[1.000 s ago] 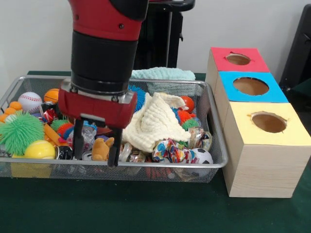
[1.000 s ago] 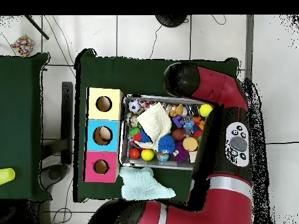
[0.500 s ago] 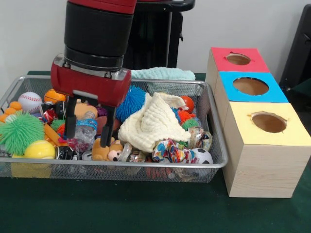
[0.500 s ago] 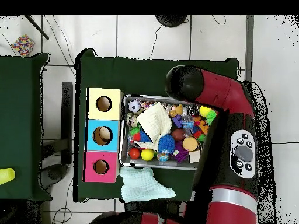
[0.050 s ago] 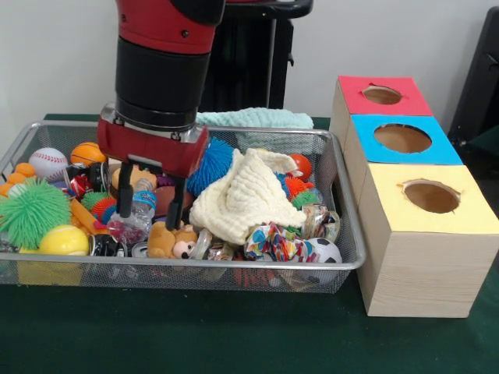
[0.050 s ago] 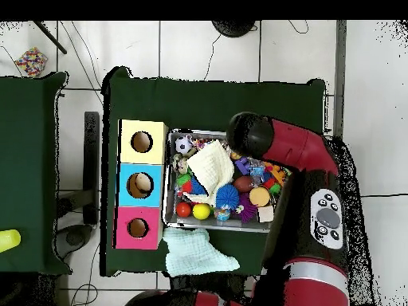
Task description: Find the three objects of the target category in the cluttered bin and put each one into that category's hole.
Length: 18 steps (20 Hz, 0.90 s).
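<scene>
While the overhead arm hides it, the front view shows the gripper (image 5: 148, 196) spread above the toys.

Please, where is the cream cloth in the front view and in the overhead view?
Front view: the cream cloth lies mid-bin, right of the gripper.
Overhead view: the cloth lies in the bin's left half, near the boxes.
Shared landmark: the yellow box.

Bin (image 5: 343, 204) crammed, cream cloth (image 5: 248, 195) heaped mid-bin over toys.
</scene>
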{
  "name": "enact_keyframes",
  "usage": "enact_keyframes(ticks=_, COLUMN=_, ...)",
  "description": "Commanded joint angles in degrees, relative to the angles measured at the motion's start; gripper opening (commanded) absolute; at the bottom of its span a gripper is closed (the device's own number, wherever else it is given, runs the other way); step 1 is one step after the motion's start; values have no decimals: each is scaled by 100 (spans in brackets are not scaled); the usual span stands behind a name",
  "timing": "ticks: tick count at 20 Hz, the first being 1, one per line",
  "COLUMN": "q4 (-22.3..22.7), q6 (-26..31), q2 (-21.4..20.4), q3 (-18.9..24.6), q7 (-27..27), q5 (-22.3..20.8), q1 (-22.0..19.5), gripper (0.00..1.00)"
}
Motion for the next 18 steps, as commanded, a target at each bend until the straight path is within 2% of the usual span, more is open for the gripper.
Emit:
enact_keyframes(ticks=1, q4=1107, q6=-544, q2=21, q3=320, q7=1018, q5=3, q1=-128, gripper=100)
enact_keyframes(ticks=10, q4=1358, q6=-1142, q2=258, q3=209, q7=1368, q5=140, q1=70, gripper=100)
enact_keyframes(ticks=18, q4=1382, q6=-1481, q2=529, q3=169, q7=1483, q5=242, q1=166, gripper=100)
